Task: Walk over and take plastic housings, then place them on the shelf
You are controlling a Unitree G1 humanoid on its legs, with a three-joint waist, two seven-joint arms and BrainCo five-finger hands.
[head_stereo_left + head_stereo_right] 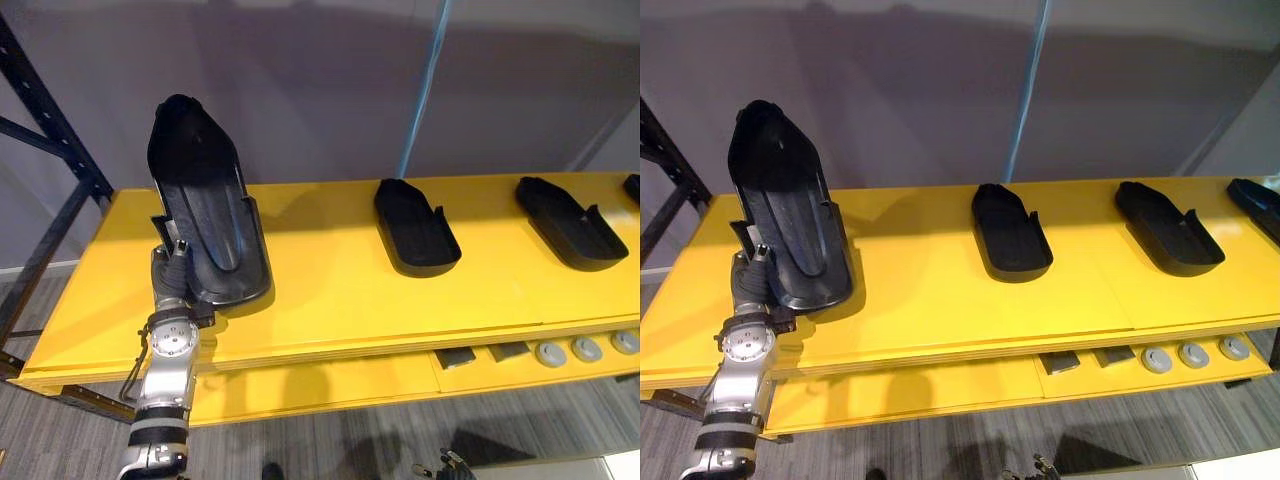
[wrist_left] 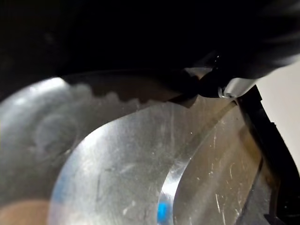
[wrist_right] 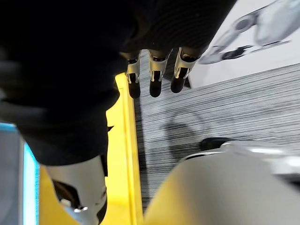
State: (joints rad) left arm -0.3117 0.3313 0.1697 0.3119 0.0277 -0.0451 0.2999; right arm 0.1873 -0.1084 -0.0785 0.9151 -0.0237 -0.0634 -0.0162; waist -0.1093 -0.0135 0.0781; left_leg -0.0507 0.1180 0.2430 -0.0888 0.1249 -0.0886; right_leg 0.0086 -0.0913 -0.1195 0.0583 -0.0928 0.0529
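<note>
My left hand (image 1: 171,268) is shut on a black plastic housing (image 1: 205,210) and holds it by its left side edge over the left part of the yellow shelf board (image 1: 330,290). The housing is tilted, with its narrow end raised toward the grey wall and its wide end low over the board. In the left wrist view a dark fingertip (image 2: 210,85) hooks over the housing's rim. Two more black housings (image 1: 415,228) (image 1: 570,222) lie flat on the board to the right, and a further one (image 1: 1255,200) sits at the far right edge. My right hand (image 3: 155,79) hangs with relaxed fingers beside the shelf's yellow edge (image 3: 124,140).
A dark metal rack post (image 1: 50,130) rises at the shelf's left end. A blue strip (image 1: 425,90) runs up the wall behind. Small grey discs (image 1: 585,350) and dark blocks (image 1: 455,356) sit on the lower yellow level at the right. Grey striped floor (image 3: 211,112) lies below.
</note>
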